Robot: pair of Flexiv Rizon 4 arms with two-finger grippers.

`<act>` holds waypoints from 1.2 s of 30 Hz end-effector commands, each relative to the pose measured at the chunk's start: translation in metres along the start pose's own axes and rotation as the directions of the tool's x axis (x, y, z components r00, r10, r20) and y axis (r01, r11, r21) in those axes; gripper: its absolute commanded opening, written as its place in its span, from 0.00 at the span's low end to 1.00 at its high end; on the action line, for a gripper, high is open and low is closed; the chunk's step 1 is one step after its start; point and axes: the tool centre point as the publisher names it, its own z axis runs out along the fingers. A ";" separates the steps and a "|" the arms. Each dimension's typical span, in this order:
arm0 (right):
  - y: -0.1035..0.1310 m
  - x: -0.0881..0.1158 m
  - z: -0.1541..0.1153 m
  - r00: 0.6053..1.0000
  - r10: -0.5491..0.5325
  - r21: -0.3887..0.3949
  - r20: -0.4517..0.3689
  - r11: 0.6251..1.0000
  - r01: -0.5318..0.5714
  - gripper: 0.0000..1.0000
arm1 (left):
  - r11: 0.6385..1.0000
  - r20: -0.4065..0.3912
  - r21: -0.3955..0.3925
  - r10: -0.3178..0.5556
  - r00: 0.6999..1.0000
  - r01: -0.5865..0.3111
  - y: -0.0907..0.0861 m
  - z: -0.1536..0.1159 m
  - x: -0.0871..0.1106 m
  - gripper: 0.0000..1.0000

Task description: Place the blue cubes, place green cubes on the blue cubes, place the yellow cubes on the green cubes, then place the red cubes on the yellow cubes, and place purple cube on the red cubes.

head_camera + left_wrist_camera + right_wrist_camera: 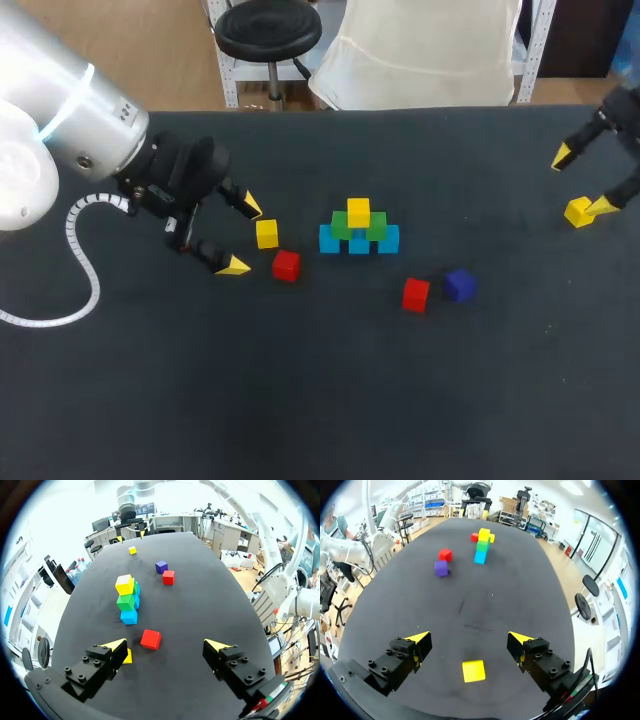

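Left tool [243,236] is at 9 o'clock from the stack, fingers spread apart, nothing clamped, with a loose yellow cube [266,233] right at its mouth. That reads as holding still, waiting. The left wrist view shows the cube hard by 1 finger rather than centred, and whether it touches I cannot tell. The stack sits mid-desk: 3 blue cubes [359,243] show in the base row, 2 green cubes [343,225] rest on them and 1 yellow top cube [358,211] caps those, so the yellow layer looks only part done. A red cube [286,265] lies at 8 o'clock from the stack, just beside the left tool's nearer tip. The other red cube [416,294] and the purple cube [459,285] lie side by side at 4 o'clock, probably for later layers. Far out at 3 o'clock the right tool [581,182] also stands open, a second loose yellow cube [473,671] lying between its fingers, ungripped. The desk [300,400] is flat, dark and matte, so the cubes should sit square. The left red cube lies only about a cube's width from the stack, leaving little room to approach it from that side.
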 end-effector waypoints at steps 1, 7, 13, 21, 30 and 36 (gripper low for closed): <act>-0.002 0.013 -0.003 1.000 0.016 -0.034 0.000 0.999 -0.016 1.00 | 1.000 0.002 0.001 0.003 1.000 -0.003 0.001 0.000 0.001 1.00; 0.007 0.036 0.005 1.000 0.008 -0.070 0.014 0.998 -0.007 1.00 | 1.000 0.002 0.001 0.003 1.000 -0.003 0.001 0.000 0.001 1.00; 0.005 0.051 0.013 0.999 0.017 -0.059 0.028 0.998 -0.015 1.00 | 1.000 0.002 0.001 0.003 1.000 -0.003 0.001 0.000 0.001 1.00; 0.001 0.062 0.018 0.999 0.013 -0.092 0.031 0.996 -0.010 1.00 | 1.000 0.002 0.001 0.003 1.000 -0.003 0.001 0.000 0.001 1.00; -0.009 0.068 0.020 1.000 -0.020 -0.135 0.022 0.991 0.022 1.00 | 1.000 0.002 0.001 0.003 1.000 -0.003 0.001 0.000 0.001 1.00; -0.014 0.072 0.020 1.000 -0.014 -0.134 0.021 0.991 0.017 1.00 | 1.000 0.002 0.001 0.003 1.000 -0.003 0.001 0.000 0.001 1.00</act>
